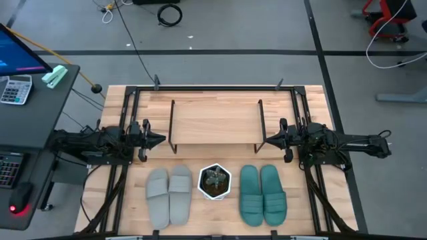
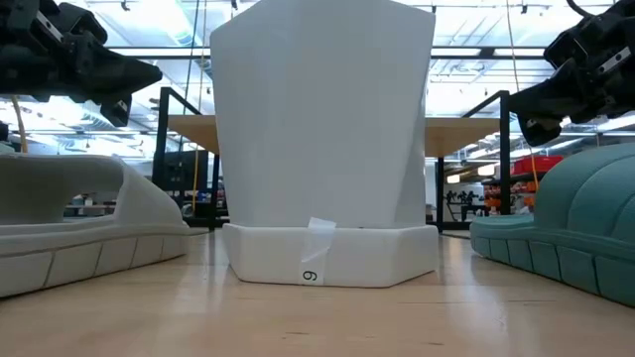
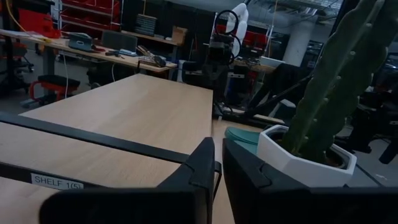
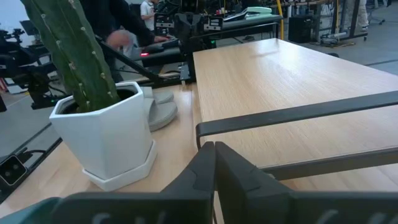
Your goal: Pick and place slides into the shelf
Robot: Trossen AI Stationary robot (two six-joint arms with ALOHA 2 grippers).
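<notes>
Fingers pinched closed, empty, on left gripper (image 1: 159, 139) and right gripper (image 1: 268, 140) | your arms flank shelf (image 1: 215, 122), probably parked | grey slides (image 1: 169, 195), teal slides (image 1: 262, 194) untouched either side of pot (image 1: 215, 183)

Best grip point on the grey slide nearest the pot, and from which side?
Judging by pose: grip the wide strap of the grey slide from straight above. It lies flat, sole down, touching its twin, with the pot close beside, so a side approach looks cramped.

Both arms are dark, angular, multi-joint assemblies. The left gripper (image 1: 159, 140) and right gripper (image 1: 267, 140) each carry two tapered black fingers.
</notes>
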